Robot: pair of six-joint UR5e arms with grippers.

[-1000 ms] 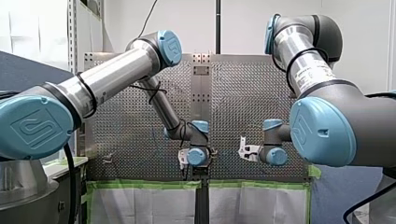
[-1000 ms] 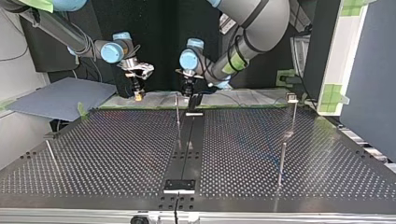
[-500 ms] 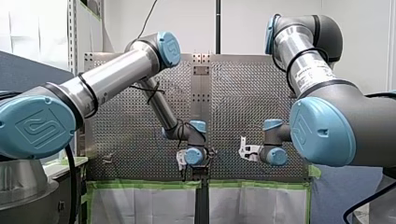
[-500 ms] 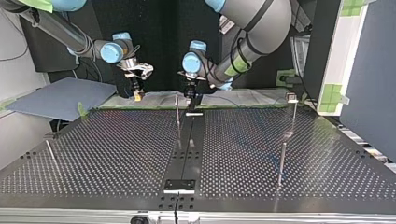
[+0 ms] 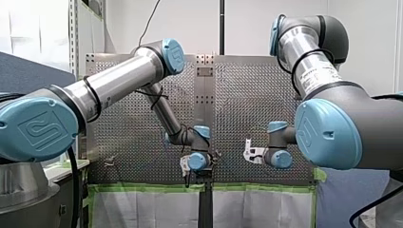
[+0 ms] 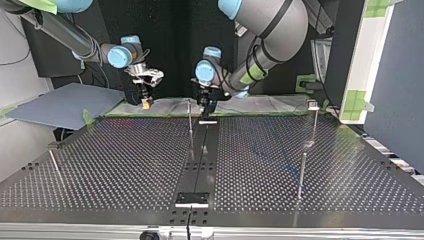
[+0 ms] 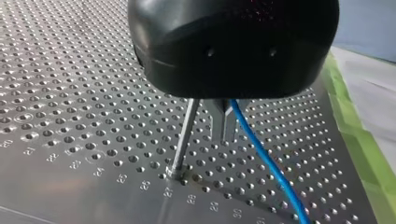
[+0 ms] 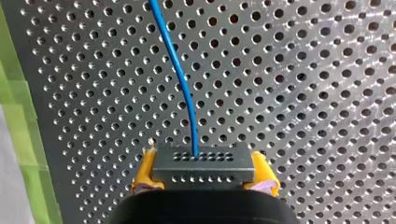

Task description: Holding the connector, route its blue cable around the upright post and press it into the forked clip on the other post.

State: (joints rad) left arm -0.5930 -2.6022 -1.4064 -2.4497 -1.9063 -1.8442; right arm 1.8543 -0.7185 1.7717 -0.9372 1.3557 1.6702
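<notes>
Connector clamped in my right tool near the table edge.

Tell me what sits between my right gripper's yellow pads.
The right wrist view shows a dark connector clamped between the right gripper's yellow pads, the blue cable running out of its face over the perforated table.

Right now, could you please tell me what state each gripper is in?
My left gripper: cannot tell; the blue cable runs close by it.
My right gripper: shut on the connector, yellow pads clamping it.
</notes>
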